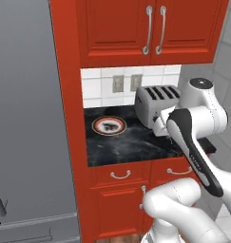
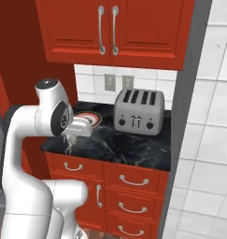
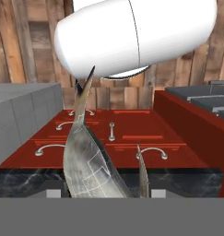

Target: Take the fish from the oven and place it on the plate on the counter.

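Already grasping the fish (image 3: 88, 161) tail-down, the hand (image 2: 70, 140) hangs over the worktop's (image 1: 131, 144) front edge; the plate (image 1: 109, 125) lies further back.

Fish (image 3: 88, 166) in claw (image 2: 69, 145): mottled grey-brown skin, faint sheen, fine scale lines. Counter (image 1: 131, 142) under claw: black marbled stone, glossy, smooth. Plate (image 1: 109, 125) just behind claw: glazed look, red-orange band, white centre. Toaster (image 2: 139, 112) right of claw: brushed grey metal, satin finish. Drawers (image 2: 133, 179) below claw: red painted wood, semi-matt, curved metal pulls. Cabinet doors (image 1: 150, 26) above claw: same red wood, polished metal handles. Wall (image 1: 102, 80) behind: white tile, smooth.
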Robot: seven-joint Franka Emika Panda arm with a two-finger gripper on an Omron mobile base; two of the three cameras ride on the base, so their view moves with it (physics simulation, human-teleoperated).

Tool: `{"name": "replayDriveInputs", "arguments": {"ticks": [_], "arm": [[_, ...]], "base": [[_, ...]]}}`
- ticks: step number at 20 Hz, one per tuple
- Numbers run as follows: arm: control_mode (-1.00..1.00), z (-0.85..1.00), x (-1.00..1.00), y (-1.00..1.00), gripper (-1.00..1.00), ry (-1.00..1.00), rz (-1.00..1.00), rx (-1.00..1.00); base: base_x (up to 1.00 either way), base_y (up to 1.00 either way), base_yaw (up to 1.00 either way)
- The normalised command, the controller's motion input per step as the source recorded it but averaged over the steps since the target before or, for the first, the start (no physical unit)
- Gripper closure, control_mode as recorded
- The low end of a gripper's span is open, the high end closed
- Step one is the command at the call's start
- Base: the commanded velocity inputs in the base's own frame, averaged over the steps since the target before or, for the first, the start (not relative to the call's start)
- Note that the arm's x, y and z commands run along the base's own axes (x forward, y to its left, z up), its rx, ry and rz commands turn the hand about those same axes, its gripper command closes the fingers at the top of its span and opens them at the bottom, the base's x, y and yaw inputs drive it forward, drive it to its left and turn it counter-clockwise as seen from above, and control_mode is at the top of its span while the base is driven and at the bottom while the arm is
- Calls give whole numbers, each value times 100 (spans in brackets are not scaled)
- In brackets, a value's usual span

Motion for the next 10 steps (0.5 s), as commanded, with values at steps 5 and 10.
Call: {"name": "replayDriveInputs", "arguments": {"ticks": [5, 10], "arm": [[100, 0, 0, 0, 100, 0, 0, 0], [100, 0, 0, 0, 100, 0, 0, 0]], "base": [[41, 0, 2], [18, 0, 5]]}}
